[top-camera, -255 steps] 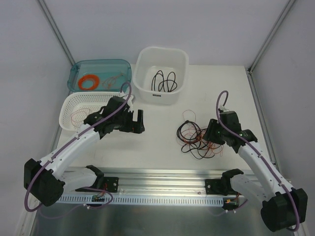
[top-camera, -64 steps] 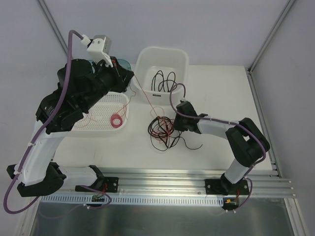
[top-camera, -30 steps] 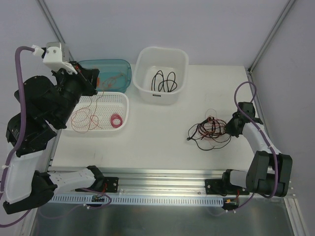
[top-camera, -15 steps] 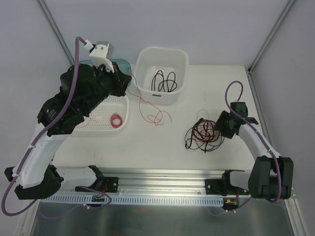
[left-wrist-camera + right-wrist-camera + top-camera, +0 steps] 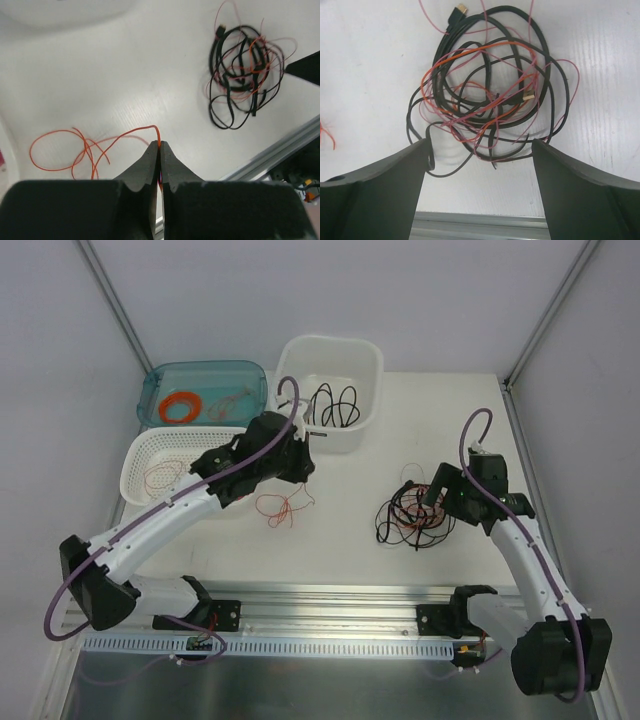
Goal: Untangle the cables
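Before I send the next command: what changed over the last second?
The left gripper, shut on the orange wire, swung right from over the basket and came down, the wire dangling from it. The right gripper opened, letting go of the tangle. Basket, tray and tub stayed put.

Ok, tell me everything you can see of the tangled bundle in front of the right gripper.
The tangled bundle is a loose heap of thin floppy wires lying flat on the white table: several black loops, with finer pink-red and orange strands threaded through them. Gold-coloured plug ends show at the edge away from the gripper and near the middle. The right gripper hovers beside it, jaws wide open, not gripping it.
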